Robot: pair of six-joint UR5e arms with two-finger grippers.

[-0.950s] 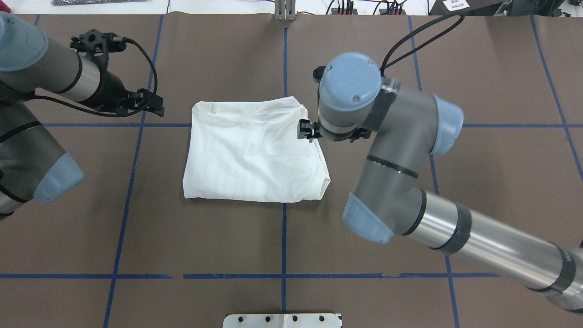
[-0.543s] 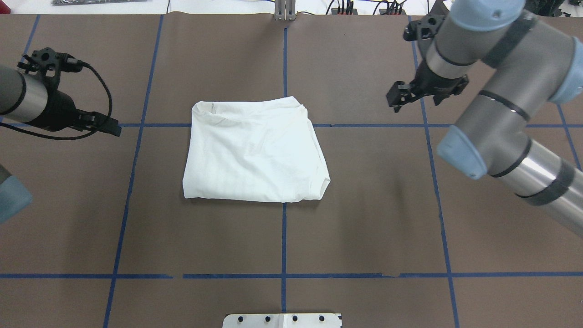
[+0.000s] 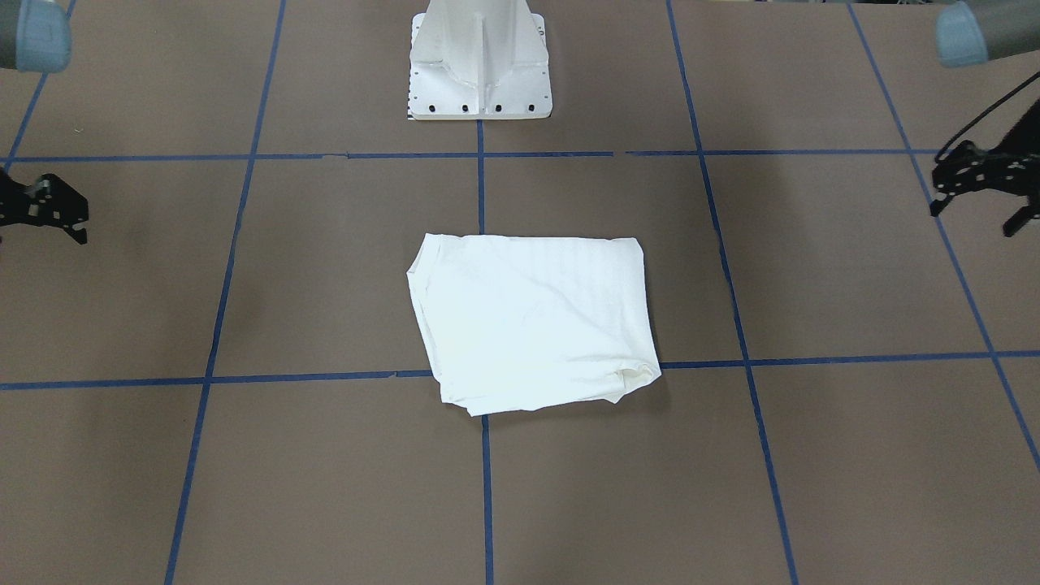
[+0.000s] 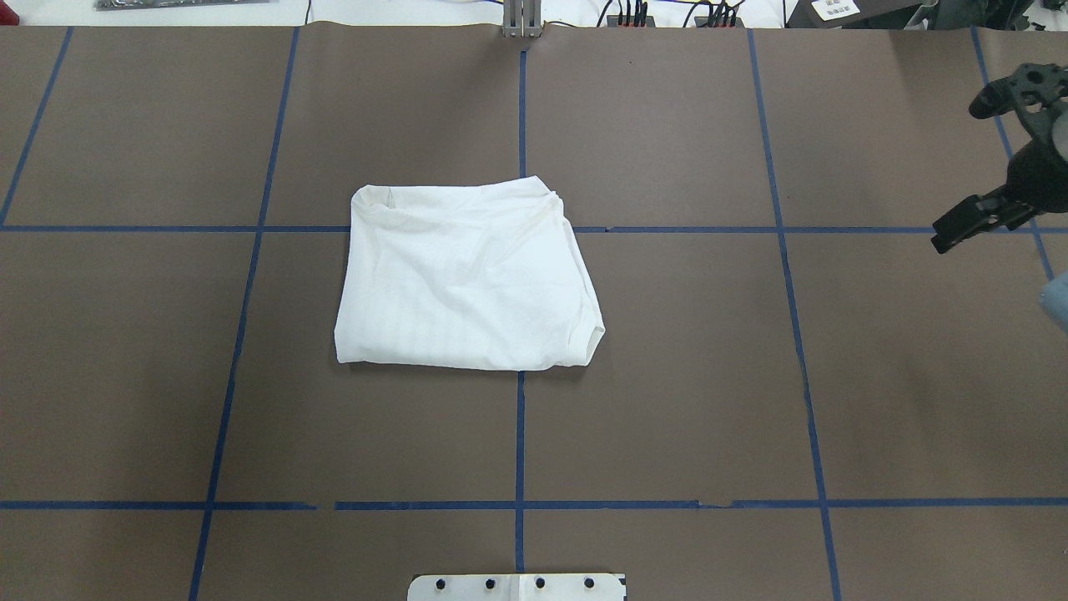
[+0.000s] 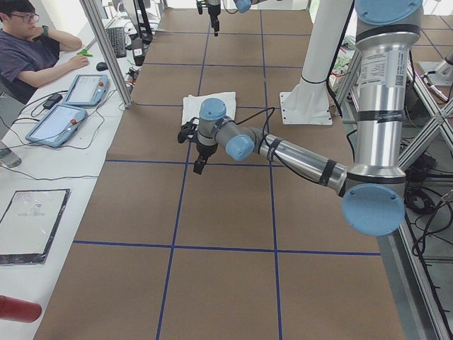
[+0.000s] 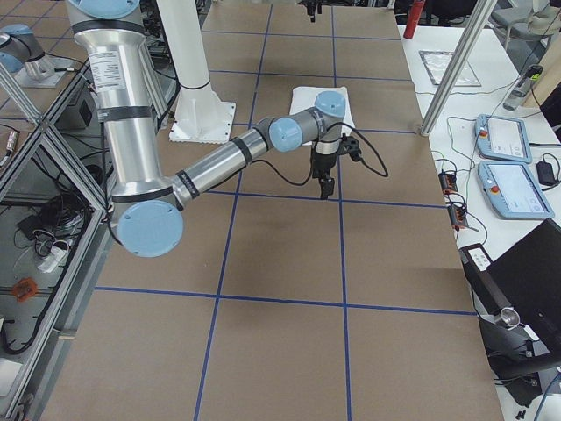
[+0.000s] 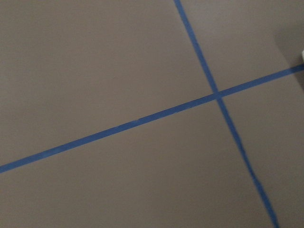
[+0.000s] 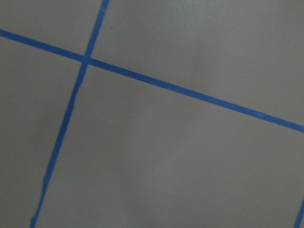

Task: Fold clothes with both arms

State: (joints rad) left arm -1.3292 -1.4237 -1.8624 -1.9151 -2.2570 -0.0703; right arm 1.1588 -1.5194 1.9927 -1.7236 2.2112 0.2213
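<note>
Centred on brown, blue-taped table point(image 4: 667, 376): folded shirt point(image 4: 467, 284). Well apart, left gripper point(image 5: 198, 163) and right gripper point(image 4: 943, 238); jaw state: both open.

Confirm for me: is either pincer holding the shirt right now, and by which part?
Nothing is held. The white T-shirt lies folded and free; the left pincer and the right pincer both hang well off to its sides, empty.
</note>
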